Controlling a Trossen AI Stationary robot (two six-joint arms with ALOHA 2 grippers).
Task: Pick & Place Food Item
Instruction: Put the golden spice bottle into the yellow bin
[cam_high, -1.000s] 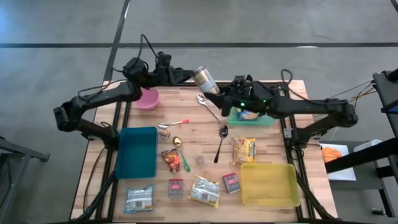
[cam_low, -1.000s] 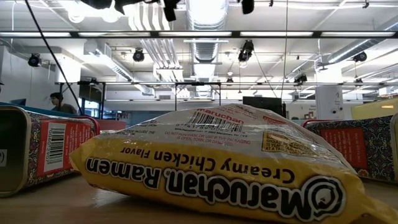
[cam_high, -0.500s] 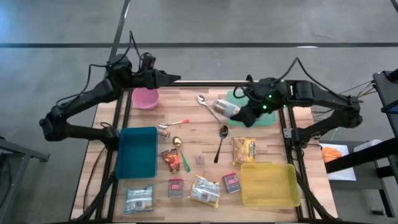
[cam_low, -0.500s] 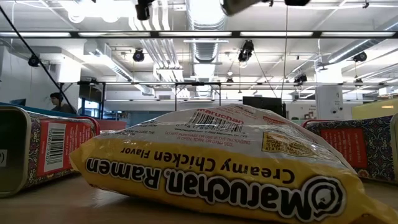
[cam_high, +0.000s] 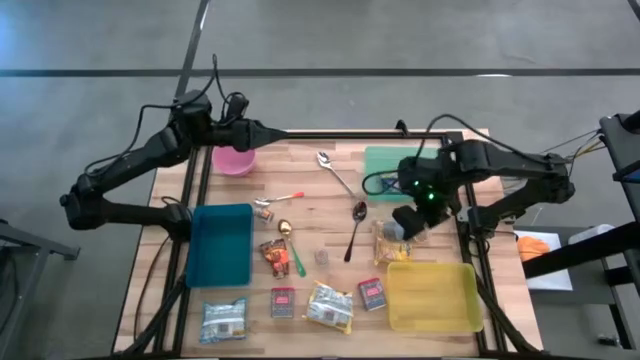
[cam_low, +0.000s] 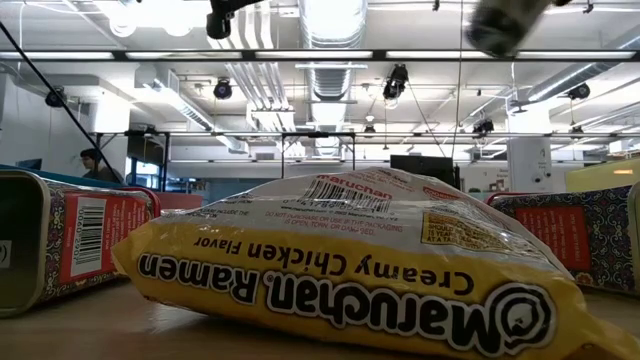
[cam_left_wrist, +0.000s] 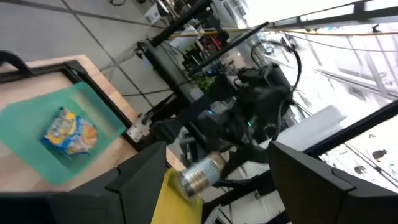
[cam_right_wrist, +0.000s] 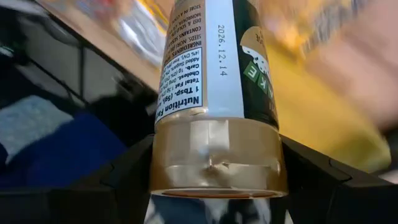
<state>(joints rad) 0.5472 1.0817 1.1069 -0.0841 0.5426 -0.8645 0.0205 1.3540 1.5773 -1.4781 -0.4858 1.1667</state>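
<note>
Jar moved, in right claw.

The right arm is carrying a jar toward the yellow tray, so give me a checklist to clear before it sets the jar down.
1. Jar held between the right gripper's fingers: ok, both fingers flank its capped end.
2. Jar above the yellow tray: not ok, in the high view it hangs over the yellow noodle packet just beyond the tray.
3. Room in the tray: ok, nothing lies in it.
4. Left gripper out of the way: ok, it hangs at the far edge near the pink bowl.
5. Spoon off the path: ok, it lies toward the table's middle.
</note>
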